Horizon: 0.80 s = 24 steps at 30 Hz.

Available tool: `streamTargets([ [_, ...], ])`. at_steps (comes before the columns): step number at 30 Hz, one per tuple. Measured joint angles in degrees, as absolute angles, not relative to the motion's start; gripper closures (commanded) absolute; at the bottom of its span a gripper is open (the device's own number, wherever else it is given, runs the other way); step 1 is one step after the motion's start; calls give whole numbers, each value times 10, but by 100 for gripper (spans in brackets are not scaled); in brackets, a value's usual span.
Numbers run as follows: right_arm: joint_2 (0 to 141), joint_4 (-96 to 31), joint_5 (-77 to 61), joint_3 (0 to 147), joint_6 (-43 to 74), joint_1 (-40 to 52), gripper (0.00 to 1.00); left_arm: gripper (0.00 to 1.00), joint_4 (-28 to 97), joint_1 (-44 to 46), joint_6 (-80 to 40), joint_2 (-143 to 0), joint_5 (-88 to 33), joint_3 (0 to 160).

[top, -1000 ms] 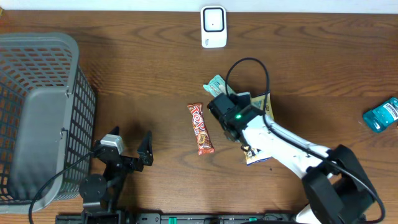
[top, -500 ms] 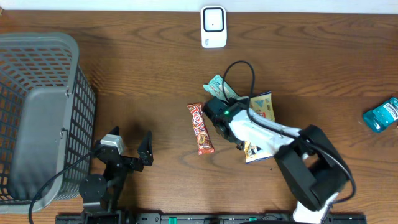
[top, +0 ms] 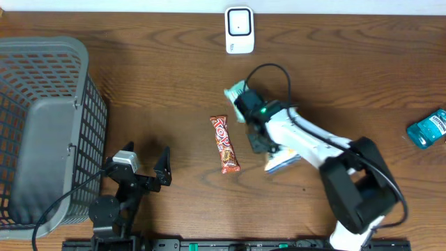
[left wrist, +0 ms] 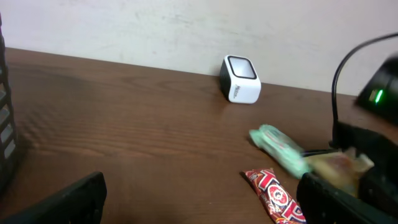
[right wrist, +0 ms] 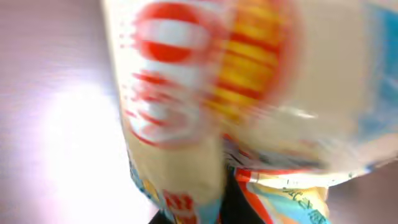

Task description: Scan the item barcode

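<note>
My right gripper (top: 263,141) is shut on the item, a cream and yellow snack bag (top: 282,162) with red and orange print. The bag sits low under the arm, right of table centre. It fills the right wrist view as a blurred snack bag (right wrist: 217,93), pinched at the right gripper (right wrist: 229,202); no barcode shows. The white scanner (top: 239,29) stands at the far edge and appears again as the scanner (left wrist: 241,79) in the left wrist view. My left gripper (top: 143,167) sits open near the front left, and between the left gripper's (left wrist: 199,202) fingers there is only table.
A red candy bar (top: 224,143) lies left of the right gripper, a pale green packet (top: 235,93) just behind it. A teal pack (top: 426,129) rests at the right edge. A grey mesh basket (top: 42,132) fills the left side. The red bar (left wrist: 277,196) lies to the right of the left gripper.
The right gripper has closed on the snack bag low over the table, turning the wrist a little. The left arm has not moved.
</note>
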<state>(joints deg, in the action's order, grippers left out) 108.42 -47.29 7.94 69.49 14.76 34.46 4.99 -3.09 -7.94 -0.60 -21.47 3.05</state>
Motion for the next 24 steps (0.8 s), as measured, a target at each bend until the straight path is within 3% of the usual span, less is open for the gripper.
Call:
streamTargets([
  [5,1023,-457,-250,712,71,336,99,2,50,-31,-79,-6,-215,30],
  [11,988,-460,-495,712,47,298,99,2,50,-31,-79,-6,-215,30],
  [21,988,-458,-776,712,42,273,98,2,50,-31,-79,-6,-215,30],
  [23,988,-458,-804,712,55,269,93,2,50,-31,-79,-6,-215,30],
  [24,988,-458,-815,712,67,266,86,2,50,-31,-79,-6,-215,30],
])
